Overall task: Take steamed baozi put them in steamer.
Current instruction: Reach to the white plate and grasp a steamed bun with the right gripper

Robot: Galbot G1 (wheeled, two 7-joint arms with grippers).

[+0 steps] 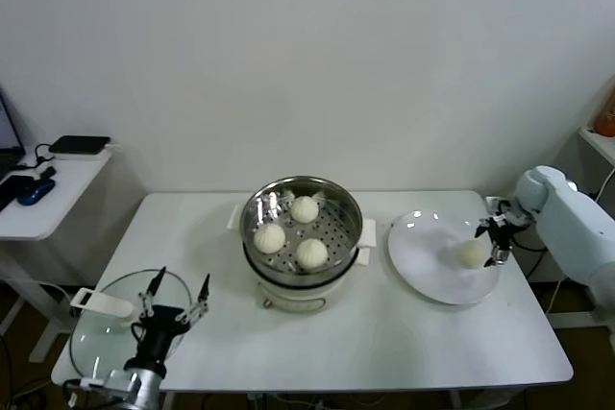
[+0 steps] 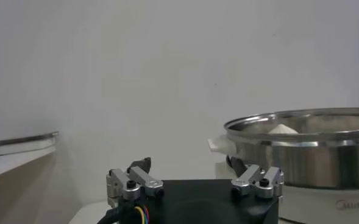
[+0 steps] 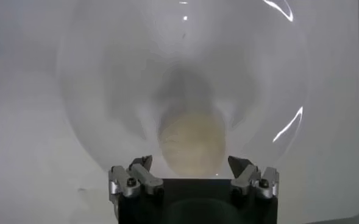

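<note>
Clear glass lid [image 1: 108,333] under parked left gripper [image 1: 176,292], jaws spread wide. Three baozi [image 1: 305,208] in stainless steamer [image 1: 344,197], mid-table. Fourth baozi [image 1: 471,253] on white plate [image 1: 418,256], right gripper [image 1: 492,240] hovering, jaws wide, gripping nothing.

A: What's behind the white table [image 1: 384,333]?
B: A plain white wall [image 1: 307,45], evenly lit.
A: Other furniture?
B: A white side desk [image 1: 38,208] at nine o'clock, a shelf [image 1: 598,141] at three.
</note>
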